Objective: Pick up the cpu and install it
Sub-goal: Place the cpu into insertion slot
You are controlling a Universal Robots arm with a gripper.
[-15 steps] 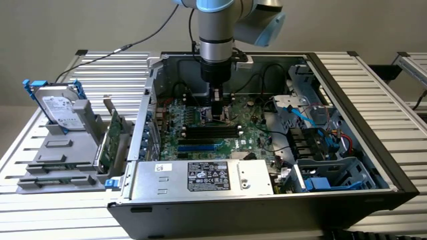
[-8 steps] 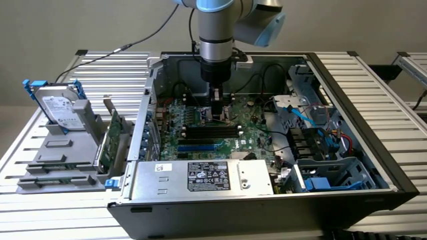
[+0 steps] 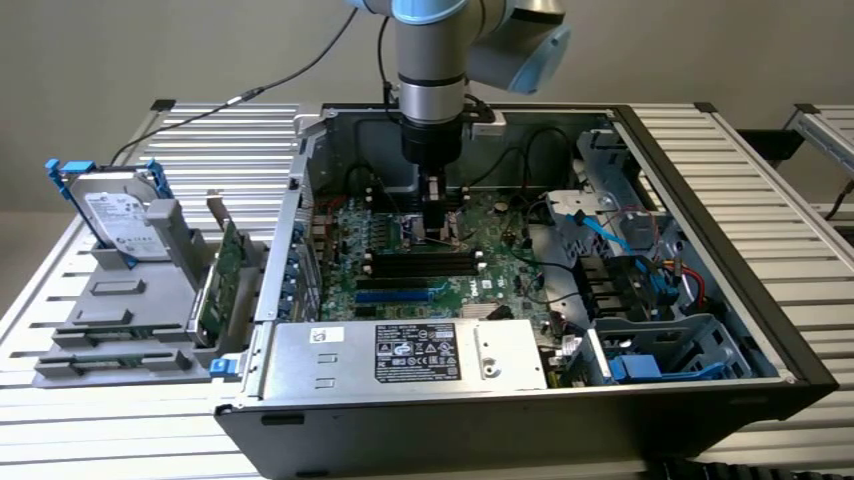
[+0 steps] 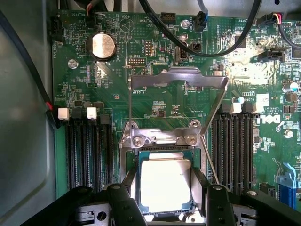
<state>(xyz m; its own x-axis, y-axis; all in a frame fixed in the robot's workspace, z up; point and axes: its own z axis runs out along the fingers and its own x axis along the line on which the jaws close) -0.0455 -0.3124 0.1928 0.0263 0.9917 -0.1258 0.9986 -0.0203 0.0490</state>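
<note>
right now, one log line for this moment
pincer: shut on cpu | cpu: at open socket, seating unclear | load plate: raised

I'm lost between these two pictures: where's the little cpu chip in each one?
Wrist view: the cpu is the silvery square held in the claw.
Exterior view: it is down at the tip of the claw inside the computer case, too small to make out.
Shared landmark: the green motherboard.
</note>
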